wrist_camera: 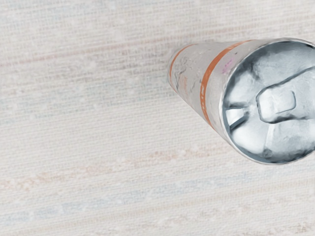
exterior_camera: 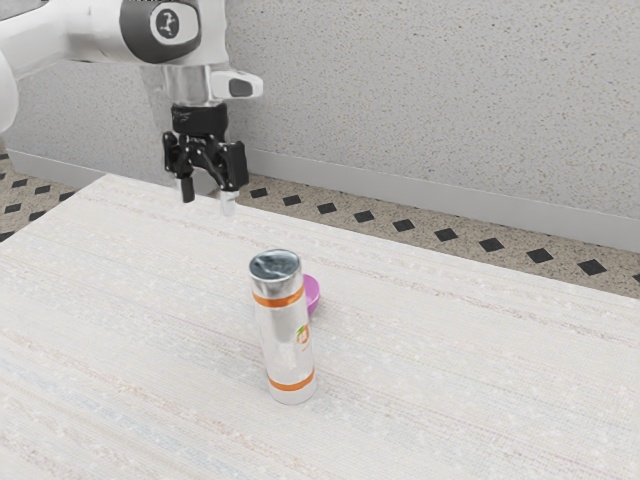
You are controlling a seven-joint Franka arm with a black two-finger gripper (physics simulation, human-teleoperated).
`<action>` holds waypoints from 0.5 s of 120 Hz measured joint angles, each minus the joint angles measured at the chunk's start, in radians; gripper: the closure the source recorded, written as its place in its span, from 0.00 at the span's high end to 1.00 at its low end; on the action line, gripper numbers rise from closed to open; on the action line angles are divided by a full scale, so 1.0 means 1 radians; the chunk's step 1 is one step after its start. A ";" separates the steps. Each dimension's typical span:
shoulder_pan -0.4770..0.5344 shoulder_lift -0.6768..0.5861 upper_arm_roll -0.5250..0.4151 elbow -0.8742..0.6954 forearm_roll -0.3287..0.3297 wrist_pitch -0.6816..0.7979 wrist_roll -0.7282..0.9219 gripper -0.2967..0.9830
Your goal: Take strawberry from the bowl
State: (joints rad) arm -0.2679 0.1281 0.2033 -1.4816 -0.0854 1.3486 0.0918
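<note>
In the exterior view my gripper [exterior_camera: 208, 201] hangs above the table's far edge, up and to the exterior view's left of the bowl. Its two fingers stand apart, with nothing between them. The magenta bowl [exterior_camera: 312, 294] sits on the table behind a tall can, which covers most of it. Only a strip of the bowl's side and rim is visible, and its inside is hidden by the can.
A tall white can [exterior_camera: 284, 345] with orange bands stands upright in front of the bowl. The wrist view has the same can [wrist_camera: 270, 103], its metal lid facing the camera. Pale striped cloth texture covers the table [exterior_camera: 480, 370]; a speckled wall rises behind.
</note>
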 joint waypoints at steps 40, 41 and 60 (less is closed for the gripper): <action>0.010 0.386 -0.032 0.342 0.010 0.182 0.097 0.77; 0.011 0.391 -0.032 0.339 0.009 0.188 0.105 0.77; 0.051 0.420 -0.056 0.245 0.008 0.307 0.292 0.76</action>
State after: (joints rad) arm -0.2171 0.5481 0.1475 -1.2361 -0.0769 1.6557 0.3837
